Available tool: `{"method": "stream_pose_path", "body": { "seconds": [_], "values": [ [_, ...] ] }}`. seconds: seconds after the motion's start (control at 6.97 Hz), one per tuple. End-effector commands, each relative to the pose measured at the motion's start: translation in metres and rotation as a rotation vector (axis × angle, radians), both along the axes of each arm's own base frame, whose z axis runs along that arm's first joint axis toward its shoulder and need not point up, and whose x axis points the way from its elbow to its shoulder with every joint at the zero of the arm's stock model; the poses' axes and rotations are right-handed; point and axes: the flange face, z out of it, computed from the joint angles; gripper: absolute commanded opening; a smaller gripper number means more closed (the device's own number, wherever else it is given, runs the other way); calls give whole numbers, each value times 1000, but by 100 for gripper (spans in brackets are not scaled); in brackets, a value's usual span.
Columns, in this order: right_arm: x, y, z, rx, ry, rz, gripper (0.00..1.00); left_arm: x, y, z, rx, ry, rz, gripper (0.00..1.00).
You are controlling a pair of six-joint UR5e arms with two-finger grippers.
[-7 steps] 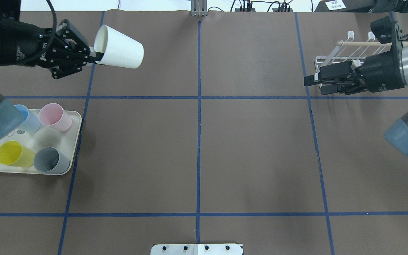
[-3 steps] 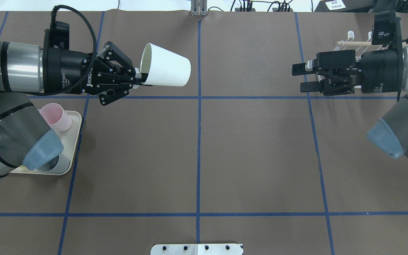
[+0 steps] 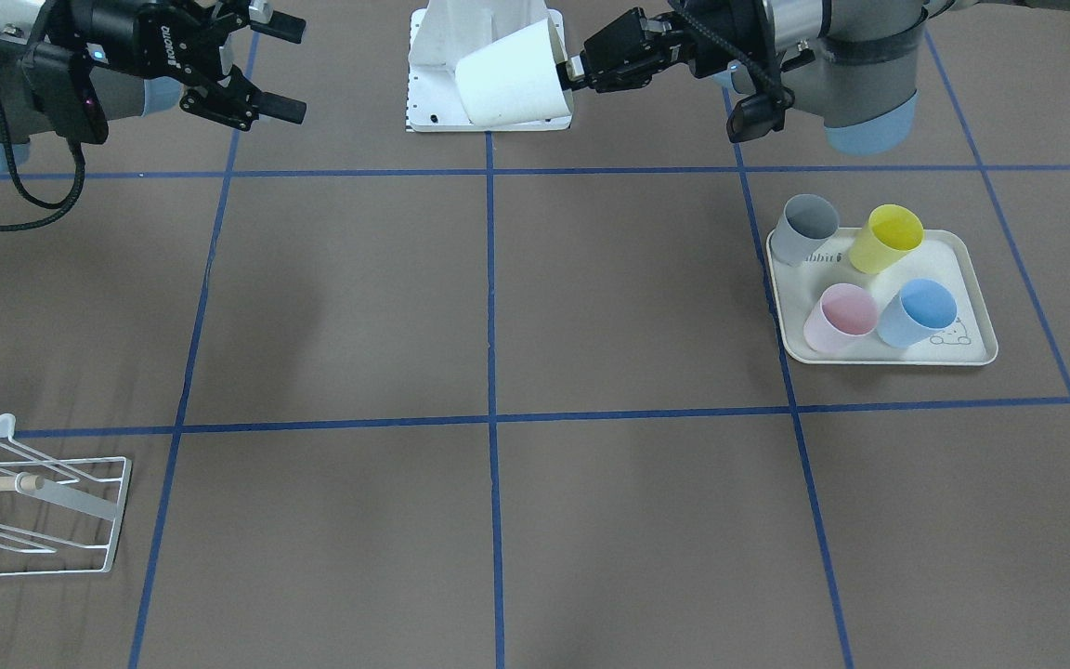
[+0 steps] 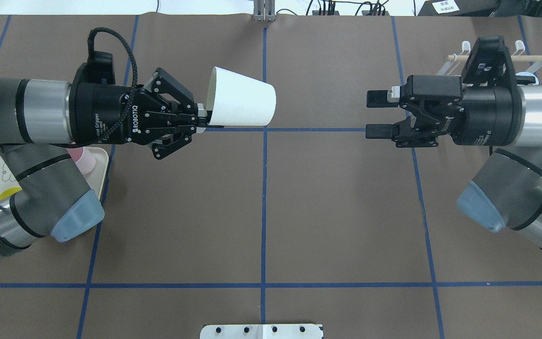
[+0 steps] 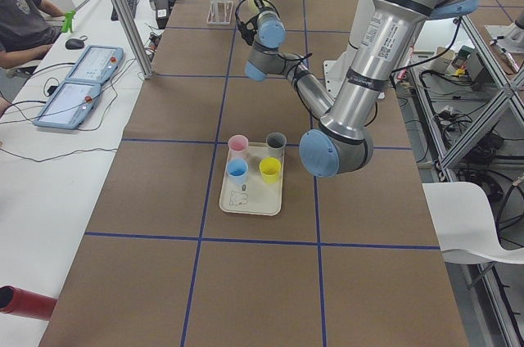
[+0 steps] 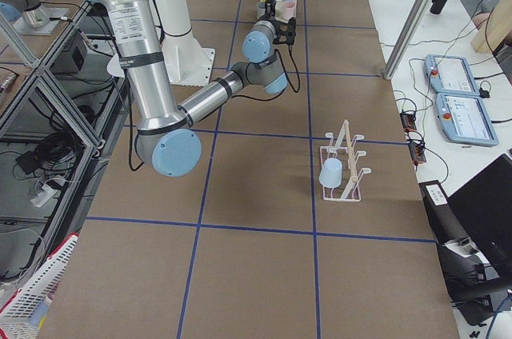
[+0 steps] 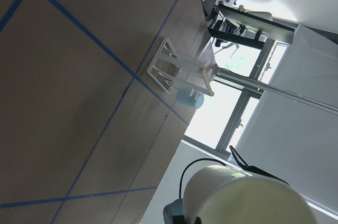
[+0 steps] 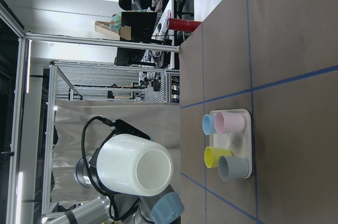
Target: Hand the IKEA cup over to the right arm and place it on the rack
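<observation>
The white IKEA cup [image 4: 240, 104] lies horizontal in the air, left of the table's centre line. My left gripper [image 4: 203, 123] is shut on its rim, and the cup's base points toward my right gripper [image 4: 377, 114]. That gripper is open and empty, a wide gap away from the cup. From the front the cup [image 3: 509, 85] sits between the left gripper [image 3: 572, 70] and the right gripper [image 3: 282, 70]. The white wire rack [image 3: 52, 502] with its wooden dowel [image 4: 532, 57] stands at the far right, behind my right wrist. A light blue cup [image 6: 330, 172] hangs on the rack [image 6: 344, 163].
A cream tray [image 3: 879, 355] on the left side holds a grey cup [image 3: 804, 228], a yellow cup [image 3: 888, 237], a pink cup [image 3: 840, 318] and a blue cup [image 3: 918, 312]. My left elbow covers most of the tray [image 4: 101, 165]. A person sits beyond the table [image 5: 20, 20].
My left arm has carried the white cup rightward toward the table's centre. My right gripper has moved leftward away from the rack, still open.
</observation>
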Motion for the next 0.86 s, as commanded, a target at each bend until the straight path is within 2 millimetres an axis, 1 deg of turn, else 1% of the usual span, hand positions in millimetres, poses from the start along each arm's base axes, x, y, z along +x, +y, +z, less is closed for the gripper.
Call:
{"method": "stream_pose_path", "body": {
  "seconds": [0.0,0.14,0.29,0.43,0.57,0.72],
  "values": [
    [-19,15,-26,7,-140,-29,98,2,11,-1,-24,89,76,0],
    [-28,18,-35,7,-168,-34,99,1,16,1,-58,129,125,0],
    [-34,16,-43,14,-178,-38,99,0,16,-2,-71,155,132,0],
    [-40,12,-54,24,-192,-41,99,2,21,-9,-95,189,168,0],
    [-42,10,-57,22,-200,-35,99,5,25,-16,-94,209,187,0],
    [-46,7,-60,20,-204,-33,99,13,34,-20,-104,230,197,0]
  ]
}}
